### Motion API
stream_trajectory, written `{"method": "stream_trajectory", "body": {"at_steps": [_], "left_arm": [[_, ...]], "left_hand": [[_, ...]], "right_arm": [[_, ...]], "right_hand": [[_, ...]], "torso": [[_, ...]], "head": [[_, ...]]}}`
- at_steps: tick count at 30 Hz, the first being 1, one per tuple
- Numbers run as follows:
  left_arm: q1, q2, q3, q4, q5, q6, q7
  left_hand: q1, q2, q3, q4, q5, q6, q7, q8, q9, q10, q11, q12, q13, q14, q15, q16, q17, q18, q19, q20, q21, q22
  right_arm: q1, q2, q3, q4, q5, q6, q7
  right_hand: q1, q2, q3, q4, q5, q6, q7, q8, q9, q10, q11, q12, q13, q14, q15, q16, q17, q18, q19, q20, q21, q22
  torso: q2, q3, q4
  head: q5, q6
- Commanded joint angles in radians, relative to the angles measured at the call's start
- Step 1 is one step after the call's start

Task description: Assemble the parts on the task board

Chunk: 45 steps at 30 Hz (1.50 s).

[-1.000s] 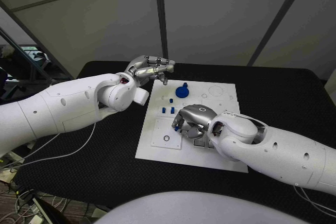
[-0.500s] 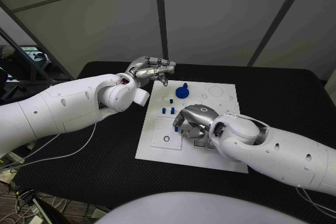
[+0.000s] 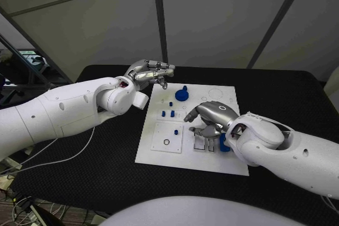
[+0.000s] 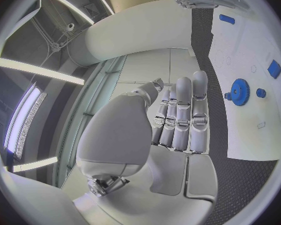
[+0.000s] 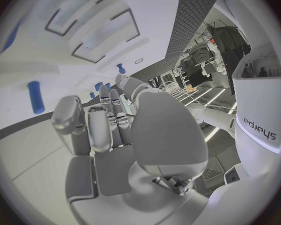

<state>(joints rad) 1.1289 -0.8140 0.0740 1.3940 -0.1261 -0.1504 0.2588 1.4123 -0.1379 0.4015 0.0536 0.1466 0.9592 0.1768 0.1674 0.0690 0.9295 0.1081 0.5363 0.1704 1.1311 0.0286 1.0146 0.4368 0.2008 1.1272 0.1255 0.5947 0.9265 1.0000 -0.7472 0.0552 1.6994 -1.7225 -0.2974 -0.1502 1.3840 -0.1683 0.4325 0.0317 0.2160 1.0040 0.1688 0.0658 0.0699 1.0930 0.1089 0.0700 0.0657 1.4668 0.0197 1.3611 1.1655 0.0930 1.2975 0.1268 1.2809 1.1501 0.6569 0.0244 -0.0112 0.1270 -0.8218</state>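
Observation:
The white task board (image 3: 159,155) lies mid-table. On it stand a blue gear (image 3: 182,94), also (image 4: 239,91), and a few small blue pegs (image 3: 172,112). A small blue piece (image 3: 177,132) sits by the slots (image 3: 201,143). A blue cylinder (image 3: 224,142) lies on the board beside my right hand (image 3: 212,119), apart from its fingers; the right wrist view shows the cylinder (image 5: 35,97) lying free. The right hand (image 5: 109,130) hovers over the board's middle, fingers loosely bent, holding nothing. My left hand (image 3: 150,70) hangs above the board's far left corner, its fingers (image 4: 178,120) straight and empty.
A black ring (image 3: 166,142) sits in the square plate at the board's near left. Drawn circles (image 3: 217,92) mark the far right corner. Black table (image 3: 282,98) surrounds the board. My left forearm (image 3: 70,108) reaches across the table's left side.
My right hand has lifted off the peg on the square plate and shifted right, and the blue cylinder now lies uncovered beside it. The left hand has barely moved.

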Motion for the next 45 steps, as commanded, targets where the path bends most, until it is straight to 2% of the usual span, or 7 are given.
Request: {"method": "stream_trajectory", "body": {"at_steps": [1, 5, 9, 16, 23, 29, 45], "left_arm": [[0.002, -0.002, 0.0, 0.0, -0.004, 0.014, 0.0], [0.002, -0.003, 0.0, 0.0, -0.004, 0.014, 0.0], [0.001, -0.003, -0.001, -0.003, -0.004, 0.014, 0.001], [0.001, 0.0, -0.002, -0.005, -0.004, 0.016, 0.001], [0.001, -0.001, -0.003, -0.005, -0.004, 0.017, 0.0], [0.001, 0.0, -0.003, -0.006, -0.004, 0.018, 0.0], [0.001, 0.005, -0.003, -0.009, -0.004, 0.025, -0.004]], "left_hand": [[0.003, -0.003, -0.005, -0.003, 0.003, -0.005, 0.0, 0.006, -0.002, -0.01, 0.0, 0.006, -0.001, -0.007, -0.001, -0.007, -0.001, -0.018, 0.005, -0.001, -0.003, -0.001], [0.003, -0.003, -0.005, -0.003, 0.003, -0.005, 0.0, 0.006, -0.002, -0.01, 0.0, 0.006, -0.001, -0.007, -0.001, -0.007, -0.001, -0.018, 0.005, -0.001, -0.003, -0.001], [0.003, -0.003, -0.005, -0.003, 0.003, -0.005, 0.0, 0.006, -0.002, -0.01, 0.0, 0.006, -0.001, -0.007, -0.001, -0.007, -0.001, -0.018, 0.005, -0.001, -0.003, -0.001], [0.003, -0.003, -0.006, -0.003, 0.003, -0.006, 0.0, 0.006, -0.002, -0.011, 0.0, 0.006, -0.002, -0.008, -0.001, -0.007, -0.002, -0.018, 0.004, -0.001, -0.003, -0.002], [0.003, -0.003, -0.006, -0.003, 0.003, -0.006, 0.0, 0.006, -0.002, -0.011, 0.0, 0.006, -0.002, -0.008, -0.001, -0.007, -0.002, -0.018, 0.004, -0.001, -0.003, -0.002], [0.003, -0.003, -0.006, -0.003, 0.003, -0.006, 0.0, 0.006, -0.002, -0.011, 0.0, 0.006, -0.002, -0.008, -0.001, -0.007, -0.002, -0.018, 0.004, -0.001, -0.003, -0.002], [0.002, -0.002, -0.007, -0.002, 0.002, -0.006, 0.0, 0.006, -0.002, -0.011, 0.0, 0.007, -0.002, -0.009, 0.0, -0.008, -0.003, -0.018, 0.004, -0.001, -0.004, -0.003]], "right_arm": [[0.018, -0.027, 0.013, 0.0, 0.051, 0.018, 0.001], [0.04, -0.062, 0.025, -0.024, 0.068, 0.07, -0.003], [0.052, -0.081, 0.03, -0.055, 0.056, 0.104, -0.009], [0.057, -0.082, 0.033, -0.084, 0.017, 0.128, -0.012], [0.058, -0.072, 0.033, -0.097, -0.002, 0.165, -0.012], [0.058, -0.058, 0.033, -0.109, -0.006, 0.178, -0.002], [0.058, -0.037, 0.033, -0.122, -0.008, 0.199, -0.001]], "right_hand": [[-0.018, -0.007, -0.021, 0.004, 0.006, -0.015, -0.006, -0.001, 0.0, -0.019, -0.001, 0.007, 0.0, 0.031, 0.004, -0.002, 0.003, 0.007, -0.012, 0.002, -0.01, -0.007], [-0.029, -0.015, -0.067, 0.006, 0.017, -0.04, -0.014, -0.002, -0.001, -0.052, 0.0, 0.011, 0.001, 0.031, 0.004, 0.0, 0.001, 0.01, -0.023, 0.002, -0.025, -0.025], [-0.028, -0.013, -0.102, 0.006, 0.023, -0.035, -0.014, 0.003, 0.003, -0.065, 0.001, 0.021, 0.002, 0.03, 0.004, -0.001, -0.005, 0.012, -0.029, 0.003, -0.035, -0.036], [-0.017, -0.006, -0.12, 0.003, 0.025, -0.04, -0.021, 0.001, 0.002, -0.077, 0.002, 0.028, 0.002, 0.028, 0.005, -0.004, -0.011, 0.013, -0.031, 0.003, -0.041, -0.043], [-0.006, 0.006, -0.127, 0.002, 0.025, -0.036, -0.024, 0.003, 0.004, -0.074, 0.001, 0.038, 0.003, 0.027, 0.005, -0.005, -0.016, 0.013, -0.03, 0.003, -0.041, -0.042], [0.001, 0.019, -0.132, 0.003, 0.024, -0.025, -0.022, 0.007, 0.006, -0.056, -0.004, 0.058, 0.005, 0.026, 0.001, -0.009, -0.024, 0.012, -0.024, 0.001, -0.038, -0.037], [0.041, 0.065, -0.072, 0.003, -0.005, 0.062, -0.024, 0.033, 0.02, 0.101, -0.036, 0.112, 0.019, 0.037, -0.025, 0.013, 0.008, -0.005, 0.032, -0.022, 0.023, 0.044]], "torso": [[0.0, -0.0011, -0.0004], [0.0, -0.0009, -0.0027], [0.0, -0.0003, -0.0054], [0.0, -0.0007, -0.0005], [0.002, -0.002, -0.0005], [0.0, -0.0011, -0.0014], [0.001, -0.0005, -0.0019]], "head": [[-0.013, 0.009], [-0.023, 0.016], [-0.03, 0.021], [-0.036, 0.024], [-0.036, 0.022], [-0.033, 0.017], [-0.031, 0.013]]}}
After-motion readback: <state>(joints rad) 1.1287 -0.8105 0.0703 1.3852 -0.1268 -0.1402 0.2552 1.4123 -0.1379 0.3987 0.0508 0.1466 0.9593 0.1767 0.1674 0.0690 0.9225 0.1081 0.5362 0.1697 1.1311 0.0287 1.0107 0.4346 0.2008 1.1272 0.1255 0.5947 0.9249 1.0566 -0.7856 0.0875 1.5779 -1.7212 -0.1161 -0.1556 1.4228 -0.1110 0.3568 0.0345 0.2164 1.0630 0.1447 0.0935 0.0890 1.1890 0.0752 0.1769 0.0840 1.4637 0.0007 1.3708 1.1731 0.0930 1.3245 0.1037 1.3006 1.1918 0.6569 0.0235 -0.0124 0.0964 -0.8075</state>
